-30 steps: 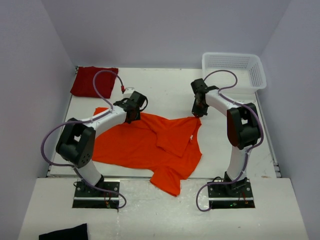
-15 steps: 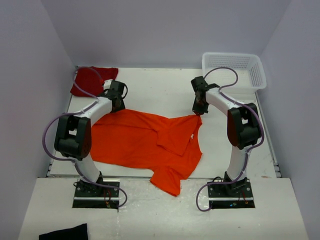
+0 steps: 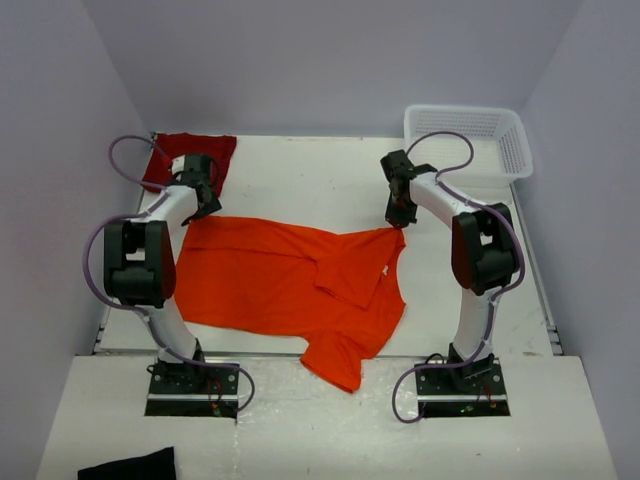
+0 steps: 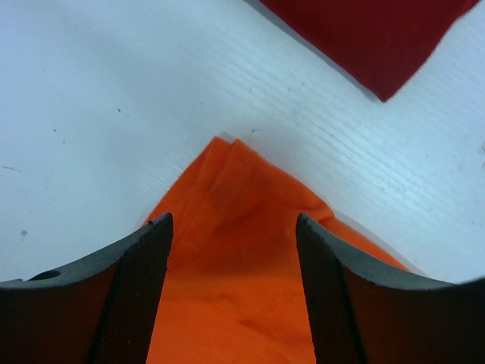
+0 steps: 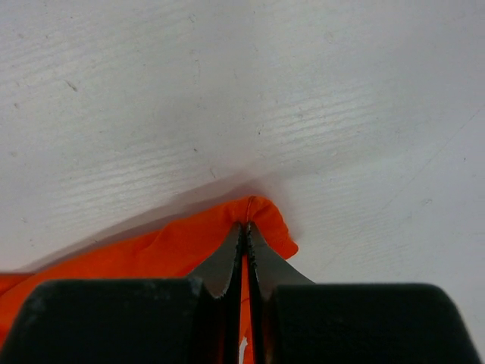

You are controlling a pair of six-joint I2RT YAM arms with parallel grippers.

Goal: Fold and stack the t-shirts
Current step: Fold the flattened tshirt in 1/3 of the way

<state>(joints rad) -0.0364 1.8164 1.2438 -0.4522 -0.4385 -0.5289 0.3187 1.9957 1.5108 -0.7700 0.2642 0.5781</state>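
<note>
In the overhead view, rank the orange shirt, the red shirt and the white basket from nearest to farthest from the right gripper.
1. orange t-shirt, pinched in the right gripper.
2. white basket, back right.
3. red t-shirt, back left corner.

the bottom edge cuts off the black cloth [image 3: 130,467], and the left arm [image 3: 176,205] partly hides the crimson t-shirt [image 3: 222,150].

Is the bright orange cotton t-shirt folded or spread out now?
Mostly spread: the orange t-shirt lies flat across the white table, with its far side, sleeve included, folded over in a long strip.
</note>
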